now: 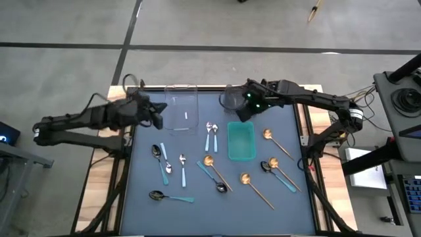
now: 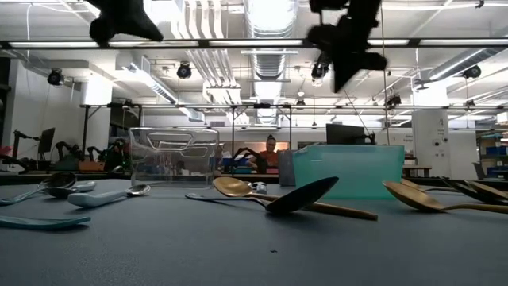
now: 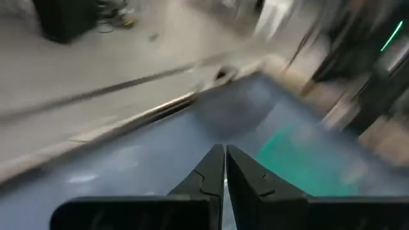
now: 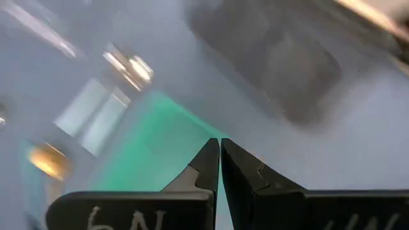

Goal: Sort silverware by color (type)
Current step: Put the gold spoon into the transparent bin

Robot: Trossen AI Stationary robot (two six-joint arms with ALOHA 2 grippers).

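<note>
Left gripper hangs closed and empty at the table's far-left edge; right gripper, closed too, apparently above the teal bin; spoons lie scattered.

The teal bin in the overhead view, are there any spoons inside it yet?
No, the teal bin shows only its bare bottom; the spoons lie around it on the mat.

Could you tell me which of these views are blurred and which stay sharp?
Both wrist views are motion-smeared: in the left wrist view the teal bin is a soft streak, in the right wrist view the grey bin too. Each shut tool stays crisp, left tool and right tool. The high view is sharp; the low view shows ceiling-light glare.
</note>
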